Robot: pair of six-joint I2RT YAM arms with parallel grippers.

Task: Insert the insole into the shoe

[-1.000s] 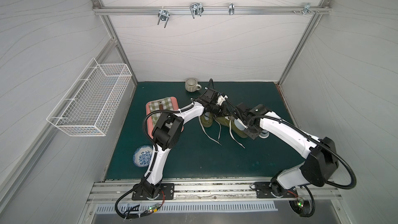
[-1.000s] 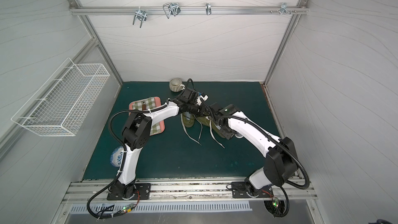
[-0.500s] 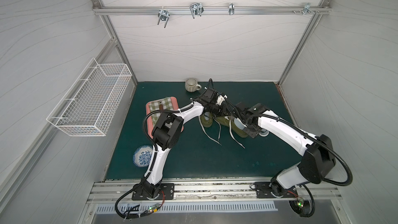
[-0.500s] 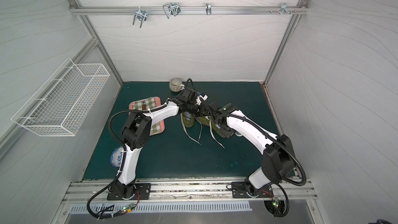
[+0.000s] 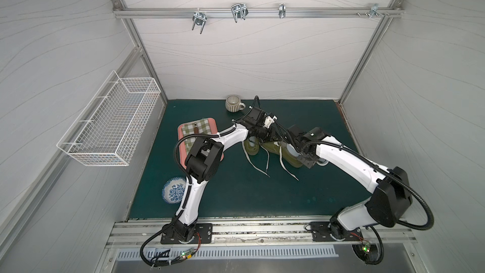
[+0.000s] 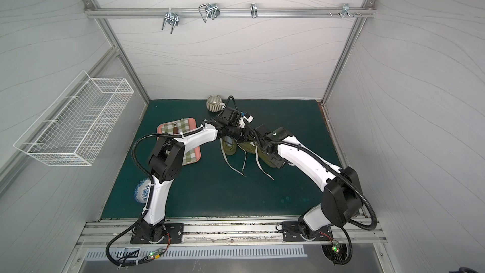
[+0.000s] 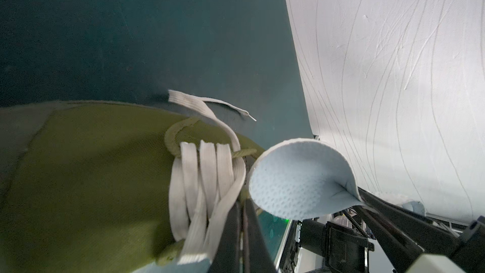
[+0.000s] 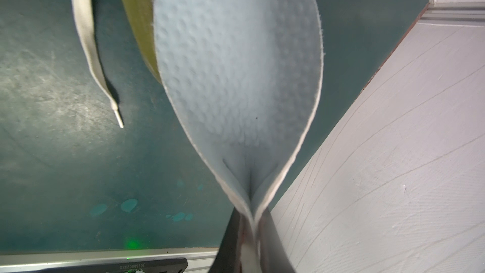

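The pale blue insole (image 8: 236, 74) is folded lengthwise at its heel end and pinched there by my right tool (image 8: 250, 221), jaws nearly closed on it. Its forward part runs toward the mouth of the olive shoe (image 7: 91, 179), though I cannot tell how deep it sits. The shoe lies on the green counter (image 5: 236, 193), a little toward 3 o'clock from the middle, with a second olive shoe (image 5: 252, 148) just beside it at 9 o'clock. My left tool (image 7: 242, 221) is fully shut against the white laces (image 7: 207, 177); whether it grips the tongue or a lace I cannot tell. I judge this mid-insertion, heel not yet seated, so next I should press the heel down into the opening, then release so the fold flattens
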